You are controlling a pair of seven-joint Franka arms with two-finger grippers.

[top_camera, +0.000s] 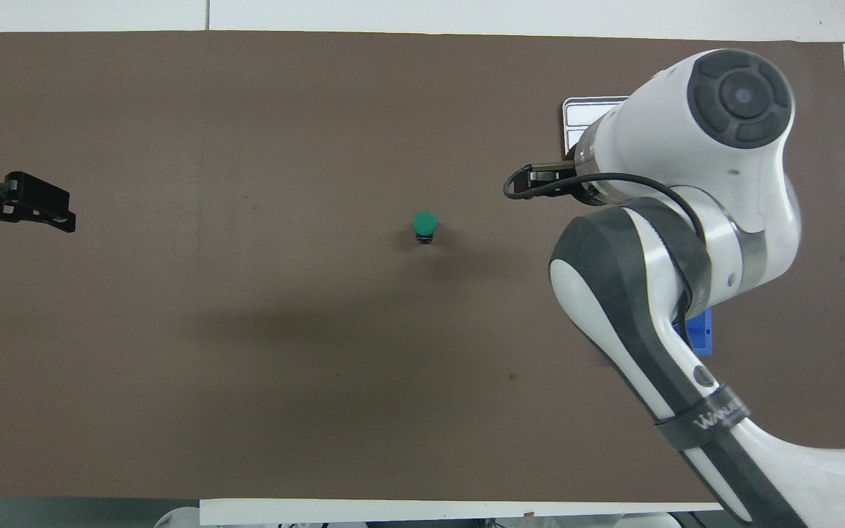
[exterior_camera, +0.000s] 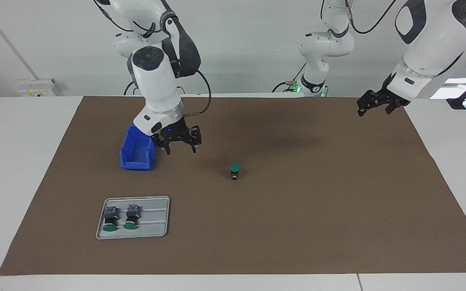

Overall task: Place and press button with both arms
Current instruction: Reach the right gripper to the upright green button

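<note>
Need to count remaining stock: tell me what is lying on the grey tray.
In the facing view the grey tray holds two buttons, lying on their sides, green caps pointing away from the robots. In the overhead view the right arm covers most of the tray.

Only legible text: pale lettering on the dark grey band around the right arm's forearm in the overhead view. It starts "WA", maybe "WM"; the rest is too small and slanted to read. Nothing readable in the facing view. The wall box at the right arm's end has yellow patches that may be labels, but no characters can be made out. No numbers or signs elsewhere.
</note>
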